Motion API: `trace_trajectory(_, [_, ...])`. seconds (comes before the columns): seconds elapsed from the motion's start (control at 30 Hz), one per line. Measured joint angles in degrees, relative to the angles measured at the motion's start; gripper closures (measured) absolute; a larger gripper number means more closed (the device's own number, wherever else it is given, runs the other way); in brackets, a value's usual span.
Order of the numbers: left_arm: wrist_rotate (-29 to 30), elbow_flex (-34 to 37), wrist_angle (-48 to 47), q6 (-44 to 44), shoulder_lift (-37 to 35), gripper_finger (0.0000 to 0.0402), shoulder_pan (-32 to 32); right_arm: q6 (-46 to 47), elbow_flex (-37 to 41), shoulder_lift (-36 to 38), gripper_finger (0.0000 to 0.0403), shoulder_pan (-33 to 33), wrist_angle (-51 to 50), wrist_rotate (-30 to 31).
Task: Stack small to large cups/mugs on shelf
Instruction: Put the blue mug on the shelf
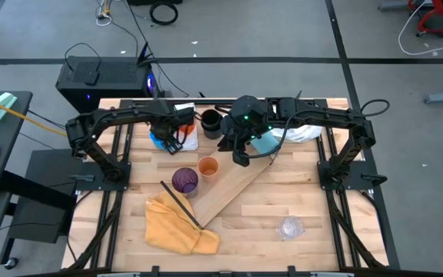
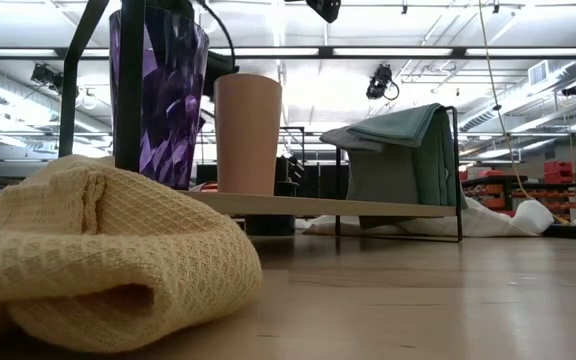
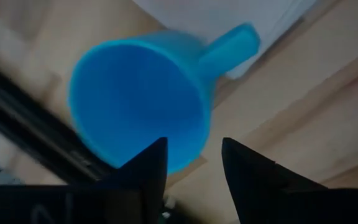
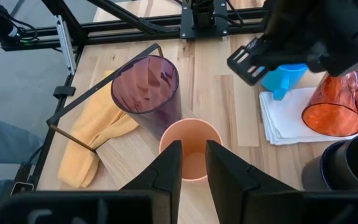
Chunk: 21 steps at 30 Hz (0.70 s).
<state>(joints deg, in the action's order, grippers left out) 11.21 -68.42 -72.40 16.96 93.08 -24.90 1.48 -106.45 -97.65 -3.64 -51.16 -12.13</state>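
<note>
The bright blue mug [image 3: 135,99] stands by the white pad [image 1: 187,140] at the far left, its handle [image 3: 232,43] pointing right. My left gripper [image 3: 194,144] hangs open over it, pointing down, one finger above the mug's mouth and one outside its wall; I cannot tell if they touch. On the pale wooden shelf [image 1: 233,191] the purple cup [image 1: 184,181] and small orange cup [image 1: 208,167] stand upright side by side. My right gripper [image 4: 193,143] hovers open well above the orange cup [image 4: 191,149], holding nothing. The black mug [image 1: 210,123] stands at the far edge. The red-orange tumbler [image 4: 333,106] lies on the pad.
A yellow cloth [image 1: 179,225] lies crumpled at the shelf's near left end, with a thin black rod [image 1: 177,201] across it. A clear crumpled object [image 1: 289,227] sits near right. A pale-blue object and white cloth [image 1: 302,132] lie at the far right.
</note>
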Motion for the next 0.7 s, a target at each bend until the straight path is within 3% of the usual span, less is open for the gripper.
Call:
trace_trajectory(0.1, [-2.5, 1.6, 2.3, 0.4, 0.0, 0.0236, 0.1, 0.0, 0.0, 0.0, 0.0325, 0.0, 0.0, 0.0])
trace_trajectory(0.37, [-2.5, 3.4, 5.6, -1.0, 0.0, 0.0249, 0.1, 0.0, 0.0, 0.0, 0.0325, 0.0, 0.0, 0.0])
trace_trajectory(0.7, [-1.1, 3.4, 7.3, -1.4, 0.0, 0.0326, 0.0, 0.0, 0.0, 0.0, 0.0325, 0.0, 0.0, 0.0])
